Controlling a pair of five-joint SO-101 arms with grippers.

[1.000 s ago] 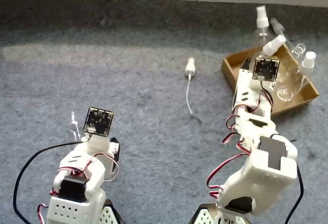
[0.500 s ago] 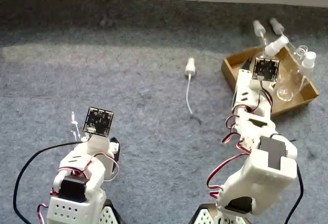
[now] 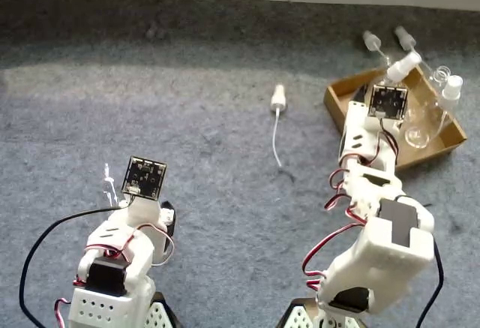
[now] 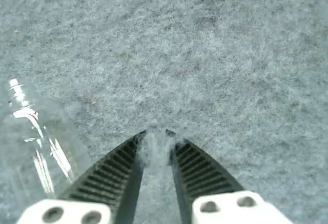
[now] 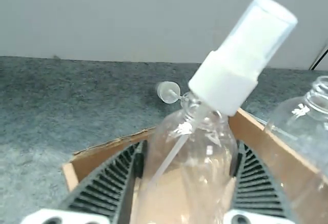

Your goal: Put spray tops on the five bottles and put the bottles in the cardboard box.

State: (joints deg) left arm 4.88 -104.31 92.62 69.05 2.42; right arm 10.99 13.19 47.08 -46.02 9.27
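Note:
The cardboard box (image 3: 339,97) sits at the far right of the grey carpet. My right gripper (image 5: 187,149) is over the box, part open around a clear bottle (image 5: 205,131) that leans and carries a white spray top (image 5: 241,55), the same top (image 3: 403,65) seen from above. Beside it in the box are an open-necked bottle (image 5: 302,126) and a capped bottle (image 3: 451,88). Near the middle lies a loose spray top (image 3: 278,99) with its tube trailing toward me. My left gripper (image 4: 156,133) is shut and holds nothing, close above the carpet, beside a topless clear bottle (image 4: 31,147).
Two more loose spray tops (image 3: 371,40) (image 3: 405,37) lie on the carpet just beyond the box's far edge. The near box wall (image 5: 97,155) is below my right fingers. The left arm (image 3: 142,179) is at the front left, and bare carpet lies between the arms.
A loose spray top that stood behind the box has tipped over and now lies on the carpet. The bottle between my right fingers shifted slightly. The left arm has not moved.

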